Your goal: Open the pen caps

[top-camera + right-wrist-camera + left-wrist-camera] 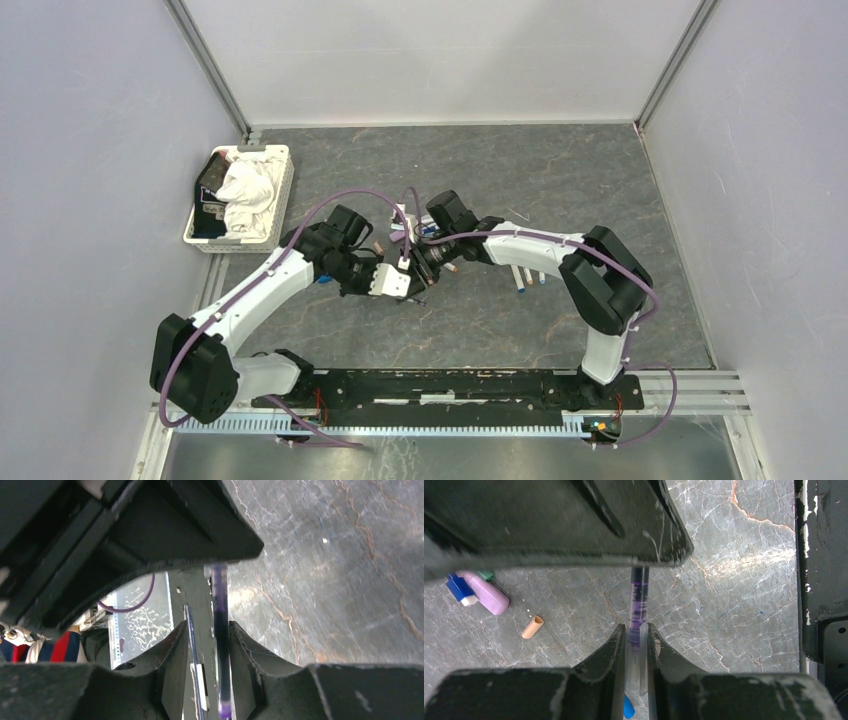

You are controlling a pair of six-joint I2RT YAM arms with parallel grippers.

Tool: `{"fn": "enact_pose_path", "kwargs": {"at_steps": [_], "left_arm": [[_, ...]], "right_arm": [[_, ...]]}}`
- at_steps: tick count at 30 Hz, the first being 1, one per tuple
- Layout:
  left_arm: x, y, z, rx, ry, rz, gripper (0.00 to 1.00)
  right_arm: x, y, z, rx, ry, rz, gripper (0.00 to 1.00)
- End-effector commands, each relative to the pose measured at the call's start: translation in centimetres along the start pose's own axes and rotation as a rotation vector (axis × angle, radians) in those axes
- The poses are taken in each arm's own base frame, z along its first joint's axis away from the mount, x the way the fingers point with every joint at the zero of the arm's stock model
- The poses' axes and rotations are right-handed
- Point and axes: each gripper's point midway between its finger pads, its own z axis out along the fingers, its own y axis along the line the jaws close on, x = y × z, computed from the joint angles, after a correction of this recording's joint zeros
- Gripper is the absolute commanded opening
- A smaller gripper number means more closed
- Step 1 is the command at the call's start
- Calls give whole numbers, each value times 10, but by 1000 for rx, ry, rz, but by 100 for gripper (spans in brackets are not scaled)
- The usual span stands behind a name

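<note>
A purple pen [639, 592] hangs above the table between my two grippers, which meet at the middle. My left gripper [637, 632] is shut on its clear clipped end. My right gripper [209, 630] surrounds the other end [220, 630]. The pen lies against one finger and a gap shows on the other side. Loose caps lie on the table in the left wrist view: an orange one [532, 627], a blue one [460, 589], a pink one [486, 595], a green one [487, 575] and another blue one [628, 707] under my fingers.
A white basket [284, 160] with a white cloth stands at the back left. A few pens [522, 279] lie right of the grippers. A black rail [450, 385] runs along the near edge by the arm bases.
</note>
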Motion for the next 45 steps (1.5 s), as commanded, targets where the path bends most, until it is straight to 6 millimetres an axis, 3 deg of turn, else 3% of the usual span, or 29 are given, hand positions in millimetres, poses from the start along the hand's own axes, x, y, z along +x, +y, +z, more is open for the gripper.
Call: {"fn": "enact_pose_path", "kwargs": {"at_steps": [1, 6, 10, 16, 23, 26, 29, 31, 35, 40, 45], "left_arm": [[-20, 20, -10, -67, -45, 6, 2], [-22, 16, -13, -63, -49, 20, 2], [-16, 17, -13, -66, -22, 29, 2], [12, 29, -18, -96, 103, 42, 2], [52, 57, -47, -146, 162, -11, 2], [54, 61, -47, -154, 151, -18, 2], [52, 61, -37, -150, 110, -55, 2], [54, 62, -25, -146, 85, -97, 2], [62, 73, -3, -147, 48, -199, 2], [86, 81, 18, -143, 88, -294, 8], [95, 77, 35, -109, 88, -356, 19]], "right_arm": [[-28, 21, 16, -103, -25, -49, 39], [-33, 22, 21, -130, -22, -35, 32], [-29, 21, 19, -125, -16, -32, 0], [7, 7, -3, -44, 17, -15, 0], [61, -19, -33, 96, 61, 22, 0], [63, -25, -44, 131, 33, 28, 0], [50, -30, -60, 184, -36, 14, 0], [41, -49, -80, 313, -72, 20, 0], [31, -109, -146, 716, -205, 131, 0], [34, -147, -223, 1087, -349, 224, 0], [48, -170, -262, 1290, -411, 300, 0]]}}
